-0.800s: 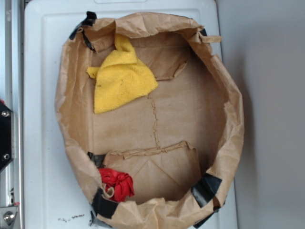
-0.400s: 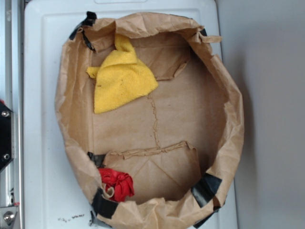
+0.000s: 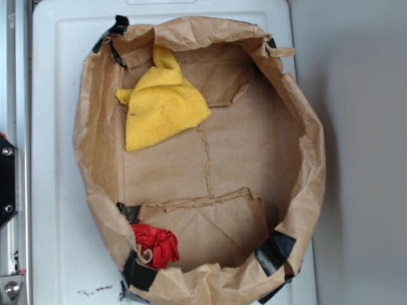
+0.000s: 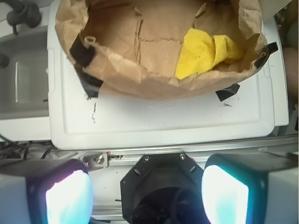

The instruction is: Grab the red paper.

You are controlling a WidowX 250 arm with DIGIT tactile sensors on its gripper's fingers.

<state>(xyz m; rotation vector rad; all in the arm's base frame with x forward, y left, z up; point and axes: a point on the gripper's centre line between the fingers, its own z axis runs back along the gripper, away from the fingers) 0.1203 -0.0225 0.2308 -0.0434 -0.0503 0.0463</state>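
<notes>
White plastic lid [image 3: 57, 190] forms the working surface, flanked by a grey wall on one side and a metal rail [image 3: 16, 210] on the other. On it sits a brown paper bag [image 3: 305, 165], rolled down into a shallow open basin with black tape patches [image 3: 275, 251] along its rim.

Exterior view: the red paper [image 3: 156, 244], a small crumpled wad, lies inside the bag against its wall, at the bottom-left of the picture, just beside a strip of black tape. The yellow cloth [image 3: 162, 108], larger and fuzzy, rests inside the bag at the opposite end, well apart from the red paper.

Wrist view: the gripper [image 4: 147, 191] hangs outside the bag, over the rail at the lid's edge, with its two fingers [image 4: 226, 196] spread wide and nothing between them. From here the yellow cloth [image 4: 205, 51] shows just behind the bag's near rim; the red paper is out of sight in this view.
</notes>
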